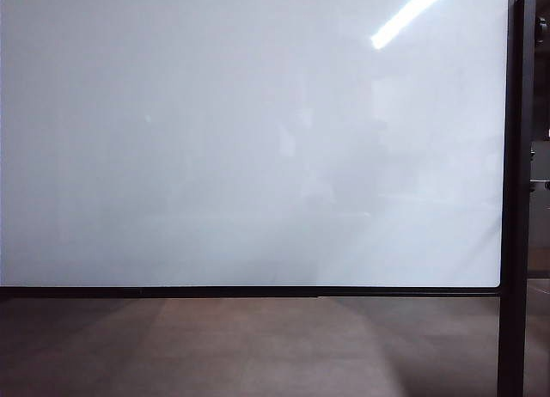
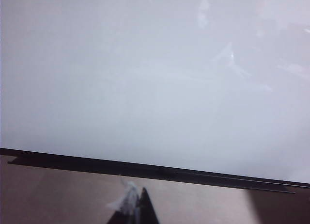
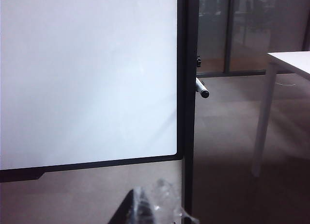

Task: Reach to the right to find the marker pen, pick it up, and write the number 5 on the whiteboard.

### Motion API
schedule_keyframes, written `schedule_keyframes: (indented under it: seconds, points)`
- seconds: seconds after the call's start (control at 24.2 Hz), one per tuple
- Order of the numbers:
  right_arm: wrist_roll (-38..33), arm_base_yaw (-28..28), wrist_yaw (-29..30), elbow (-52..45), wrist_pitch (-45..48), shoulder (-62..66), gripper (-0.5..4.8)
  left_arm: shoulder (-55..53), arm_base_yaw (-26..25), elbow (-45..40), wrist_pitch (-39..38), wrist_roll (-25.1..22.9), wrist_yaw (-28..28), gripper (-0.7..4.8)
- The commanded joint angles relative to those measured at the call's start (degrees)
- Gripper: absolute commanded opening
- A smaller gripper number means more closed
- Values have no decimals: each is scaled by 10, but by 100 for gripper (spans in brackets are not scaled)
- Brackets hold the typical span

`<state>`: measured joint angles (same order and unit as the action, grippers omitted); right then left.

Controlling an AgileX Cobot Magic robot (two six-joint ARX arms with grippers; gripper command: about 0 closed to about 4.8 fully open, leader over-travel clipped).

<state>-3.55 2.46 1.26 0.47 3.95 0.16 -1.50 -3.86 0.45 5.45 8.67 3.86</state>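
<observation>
The right gripper, closed and holding nothing, is facing the whiteboard; the marker pen is jutting out beside its dark post, probably parked there for pickup. The left gripper is idling below the board, its opening indiscernible.

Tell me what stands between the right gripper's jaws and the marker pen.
In the right wrist view, only the whiteboard's dark upright post and bare floor separate the right gripper from the marker pen, which sticks out beside that post.

White table beside glass partition
</observation>
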Motion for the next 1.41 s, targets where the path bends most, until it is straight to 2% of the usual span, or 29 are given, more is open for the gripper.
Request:
schedule_keyframes:
  seconds: [0.04,0.29,0.37,0.45,0.58,0.66,0.74,0.83,1.03,1.2,1.41]
  points:
    - [2,-1,0,-2,6,0,-1,0,-1,2,10,1,-1,-5]
    - [-2,-1,1,13,15,0,-1,0,-1,12,37,2,0,-5]
    - [-19,-1,2,54,9,0,0,0,-1,50,12,1,0,-5]
    - [-18,-1,2,117,-23,3,101,-3,-1,107,-30,-10,0,-5]
    - [-8,-1,2,210,-37,52,122,-39,0,185,-37,-12,3,-5]
    - [2,-1,4,250,-31,86,215,-70,0,219,-37,-11,5,-5]
    - [1,-1,11,292,-37,126,377,-108,5,256,-37,-12,16,-5]
    - [2,-1,12,328,-30,170,467,-146,17,297,-36,-15,13,-5]
    - [31,0,12,374,60,289,479,-253,64,398,-41,-39,7,-5]
    - [48,15,19,384,114,372,479,-328,129,463,-41,-41,-1,-5]
    - [38,32,38,383,152,461,479,-406,228,526,-45,-143,-13,-5]
